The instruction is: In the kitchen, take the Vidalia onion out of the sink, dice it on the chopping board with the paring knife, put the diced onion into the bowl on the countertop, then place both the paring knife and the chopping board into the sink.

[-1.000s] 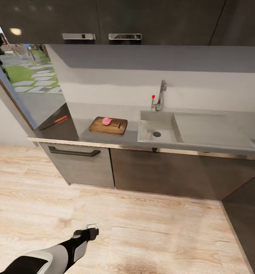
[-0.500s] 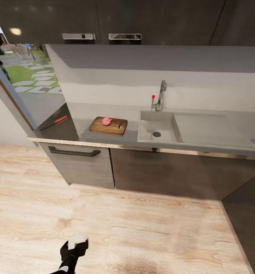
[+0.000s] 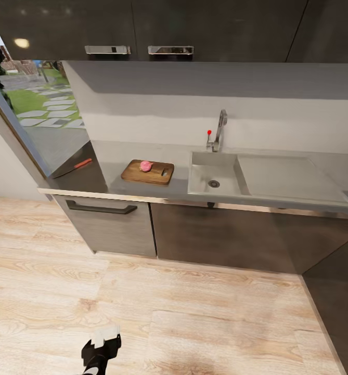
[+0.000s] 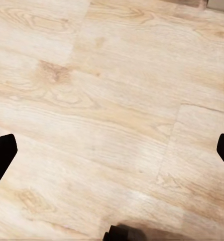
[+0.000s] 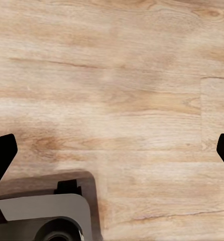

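Overhead, the head view looks down on a light-grey countertop over dark brown cabinets, with the robot standing well back on a pale wooden floor. A brown chopping board lies flat on the countertop, just beside the sink on its left, and a small pink onion rests on the board's left half. The basin holds a round drain; a flat draining surface adjoins it on the right, and a chrome faucet with a small red knob stands at its rear edge. The paring knife, red-handled with a dark blade, lies well apart from the board at the far left end of the countertop, near a window showing grass and paving stones. Dark upper cabinets with two metal handles hang above the grey wall. The left gripper appears at the lower edge of the head view, low over the floor. In the left wrist view its dark fingertips sit at opposite edges of the picture, spread wide with only floor between them. The right gripper is likewise spread wide in the right wrist view, its fingertips framing bare floorboards and part of the robot's grey base.
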{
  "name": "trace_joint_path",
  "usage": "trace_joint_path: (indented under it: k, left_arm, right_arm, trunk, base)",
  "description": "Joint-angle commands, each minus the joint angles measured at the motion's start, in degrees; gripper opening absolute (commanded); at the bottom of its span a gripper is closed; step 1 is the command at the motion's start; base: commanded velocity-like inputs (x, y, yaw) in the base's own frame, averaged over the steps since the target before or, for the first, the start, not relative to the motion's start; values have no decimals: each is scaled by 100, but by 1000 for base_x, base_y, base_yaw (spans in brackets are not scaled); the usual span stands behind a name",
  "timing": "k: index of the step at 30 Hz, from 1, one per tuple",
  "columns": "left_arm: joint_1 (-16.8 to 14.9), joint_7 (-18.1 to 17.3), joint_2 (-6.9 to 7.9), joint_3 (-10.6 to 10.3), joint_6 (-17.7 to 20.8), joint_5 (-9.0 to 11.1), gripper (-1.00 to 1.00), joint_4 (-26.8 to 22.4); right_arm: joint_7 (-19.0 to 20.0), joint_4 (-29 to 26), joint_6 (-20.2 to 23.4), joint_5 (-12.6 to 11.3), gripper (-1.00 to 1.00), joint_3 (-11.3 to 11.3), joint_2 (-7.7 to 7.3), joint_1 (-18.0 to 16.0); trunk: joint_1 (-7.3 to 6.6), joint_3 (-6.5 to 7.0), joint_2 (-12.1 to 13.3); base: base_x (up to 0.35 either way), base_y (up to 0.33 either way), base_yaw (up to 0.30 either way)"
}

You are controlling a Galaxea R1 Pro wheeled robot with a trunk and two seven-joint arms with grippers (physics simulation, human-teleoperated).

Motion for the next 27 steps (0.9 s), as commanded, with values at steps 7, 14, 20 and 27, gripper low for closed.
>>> trace_joint_path:
  k: [7, 14, 20, 27]
  left_arm:
    - [16, 0, -18, -49, -33, 39, 100, 22]
    - [19, -2, -27, -49, -24, 39, 100, 21]
    - [25, -11, -27, -45, 32, 39, 100, 21]
    - [28, -32, 239, -41, 34, 35, 100, 13]
  right_arm:
    - [-18, 18, -25, 55, 100, -32, 13, -5]
    - [-19, 22, -26, 59, 100, -38, 14, -5]
    - [-24, 13, -48, 62, 100, -47, -9, -5]
    - [-27, -2, -134, 66, 100, -52, -27, -5]
  trunk:
    - [2, -7, -8]
    - [2, -7, -8]
    - [2, -7, -8]
    - [2, -7, -8]
  base:
    - [0, 0, 0]
    - [0, 0, 0]
    - [0, 0, 0]
    - [0, 0, 0]
